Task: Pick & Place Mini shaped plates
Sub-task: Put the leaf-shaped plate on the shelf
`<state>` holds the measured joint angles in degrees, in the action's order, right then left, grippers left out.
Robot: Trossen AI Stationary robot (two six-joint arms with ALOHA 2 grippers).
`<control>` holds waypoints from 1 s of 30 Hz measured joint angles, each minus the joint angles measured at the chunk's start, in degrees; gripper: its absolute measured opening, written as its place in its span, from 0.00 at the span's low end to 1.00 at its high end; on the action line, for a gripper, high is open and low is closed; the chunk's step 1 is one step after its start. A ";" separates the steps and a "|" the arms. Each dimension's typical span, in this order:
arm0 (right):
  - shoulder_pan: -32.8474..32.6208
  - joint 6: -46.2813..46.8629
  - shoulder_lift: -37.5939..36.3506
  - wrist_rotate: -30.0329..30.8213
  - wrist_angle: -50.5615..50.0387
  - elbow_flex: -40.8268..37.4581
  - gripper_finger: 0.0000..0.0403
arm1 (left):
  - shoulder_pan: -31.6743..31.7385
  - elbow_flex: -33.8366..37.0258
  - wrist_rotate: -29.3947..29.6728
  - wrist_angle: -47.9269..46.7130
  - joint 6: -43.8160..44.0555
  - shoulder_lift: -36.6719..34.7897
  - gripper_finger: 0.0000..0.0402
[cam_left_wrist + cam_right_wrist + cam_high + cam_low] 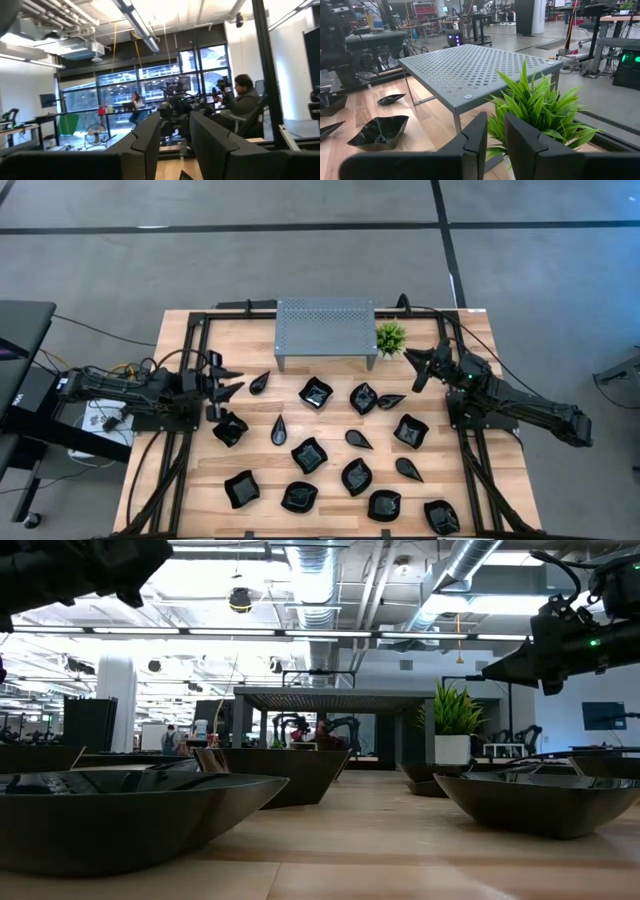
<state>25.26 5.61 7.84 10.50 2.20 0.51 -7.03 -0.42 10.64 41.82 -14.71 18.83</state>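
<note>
Sixteen-odd glossy black mini shaped plates (309, 455) – wavy squares, teardrops – dot the pale wooden bench (180, 480); both grippers' jaws narrowly parted, empty.

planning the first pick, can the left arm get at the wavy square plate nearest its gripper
Probably yes. The left gripper, jaws open and empty, hovers well above the wavy square plate, nothing between them. The nearest teardrop plate sits clear beside it.

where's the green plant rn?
In the high view the green plant sits at the table's far edge, right beside the grey metal stand, with the right gripper nearby.
</note>
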 joint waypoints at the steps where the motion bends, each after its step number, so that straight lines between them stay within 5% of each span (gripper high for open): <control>1: 0.00 -0.01 0.00 0.00 0.00 0.00 0.15 | 0.00 0.00 0.28 0.02 0.00 0.00 0.27; 11: 0.00 -0.01 0.00 0.01 0.00 0.02 0.15 | -0.02 0.00 5.85 -0.44 0.14 2.13 0.27; 30: 0.00 -0.02 0.00 0.02 0.00 0.02 0.15 | 0.00 -3.11 5.79 -2.26 1.57 5.77 0.27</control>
<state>25.26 5.58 7.84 10.52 2.20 0.54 -7.03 -3.52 16.43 39.56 -13.14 24.60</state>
